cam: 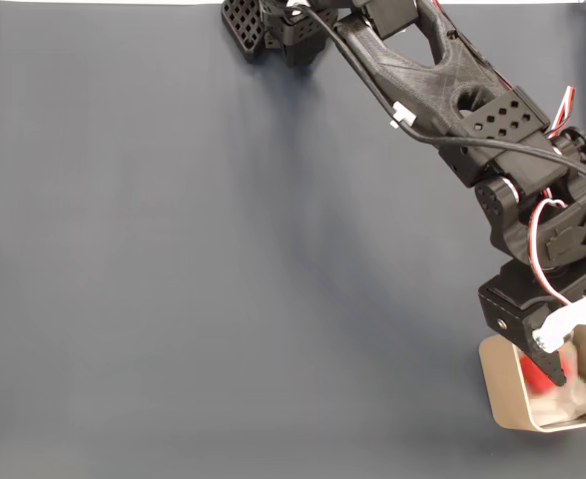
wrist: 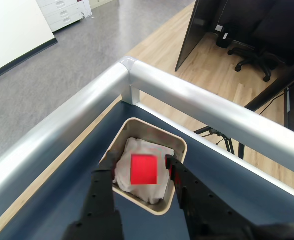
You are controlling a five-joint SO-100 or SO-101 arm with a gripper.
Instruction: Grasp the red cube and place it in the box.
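Observation:
In the wrist view the red cube [wrist: 143,169] lies inside the outline of the beige box [wrist: 180,146], on its white lining. My gripper [wrist: 139,163] hangs open right above the box. One black finger stands on each side of the cube, with a visible gap on both sides. In the fixed view the box [cam: 496,397] sits at the lower right corner of the mat. The gripper [cam: 560,365] reaches into it, and a patch of the red cube [cam: 535,375] shows beside the black fingertip. The arm hides most of the box's inside there.
A dark blue mat [cam: 223,259] covers the table. A silver metal rail [wrist: 197,102] runs along the table edge just beyond the box. The arm's base [cam: 273,25] stands at the top of the fixed view. Beyond the rail are floor and office chairs.

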